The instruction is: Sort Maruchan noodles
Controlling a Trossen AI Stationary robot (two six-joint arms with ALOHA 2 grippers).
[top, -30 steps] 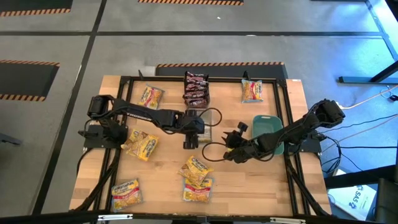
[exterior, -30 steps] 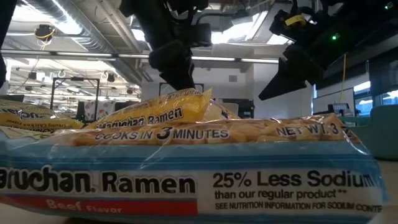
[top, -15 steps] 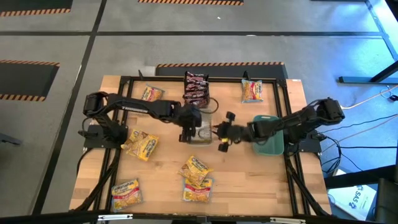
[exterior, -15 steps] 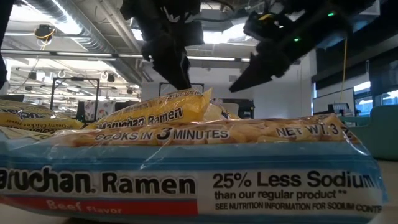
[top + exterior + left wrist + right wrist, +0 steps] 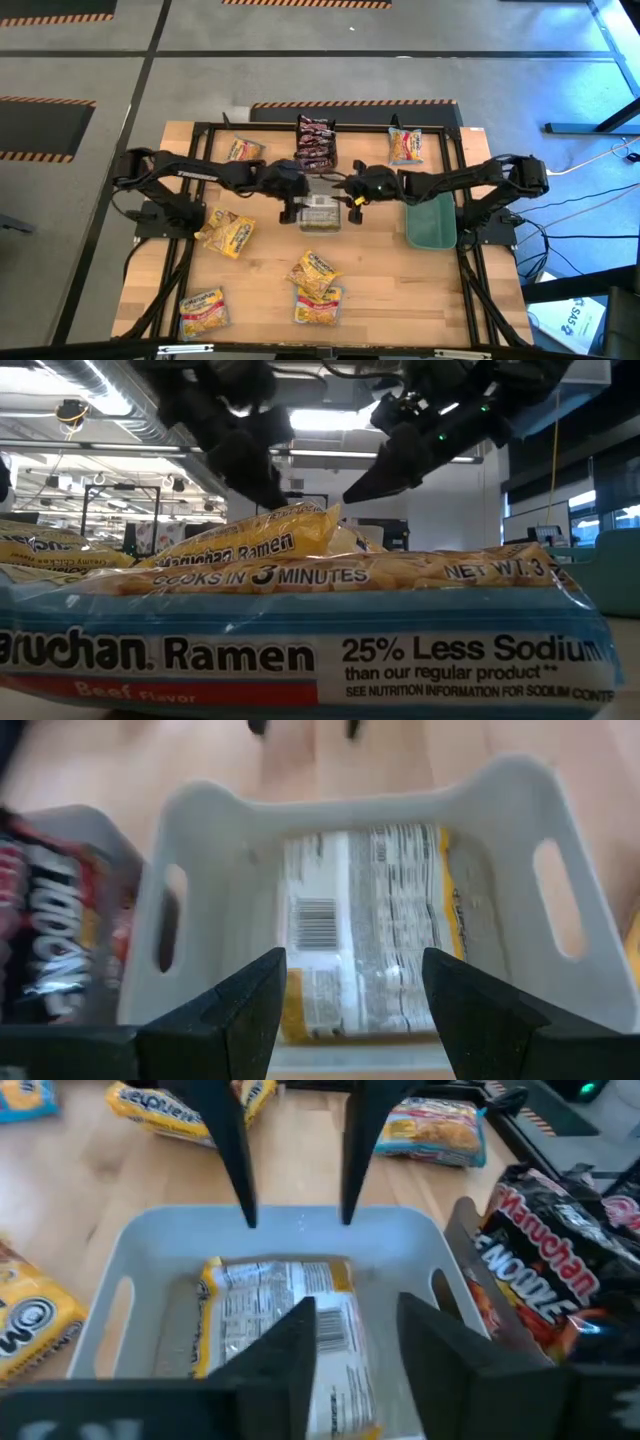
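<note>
- Packets of Maruchan noodles are lying in several places: one yellow packet (image 5: 370,920) is resting face-down in the white bin (image 5: 320,213) at mid-worktop, dark brown-red packets (image 5: 315,143) are filling the dark grey bin just behind it, and loose yellow packets (image 5: 317,288) are waiting around the worktop (image 5: 400,290).
- Both arms are meeting over the white bin, seemingly because that is where yellow packets are being collected.
- Left hand (image 5: 291,209) is hovering at the bin's left end with its fingers (image 5: 240,1010) spread apart and nothing between them, judging by the left wrist view.
- Right hand (image 5: 352,197) is hanging at the bin's right end; its fingers (image 5: 290,1350) are standing parted over the packet with a visible gap, gripping nothing (likely a release).
- Teal bin (image 5: 432,220) is sitting to the right, apparently holding nothing, though the right arm is crossing part of it.
- From table height, a large packet (image 5: 300,640) close to the lens is blocking about the lower half of the view, so the bins are hidden there.
- Flavours of the distant packets are too small to read from above.
</note>
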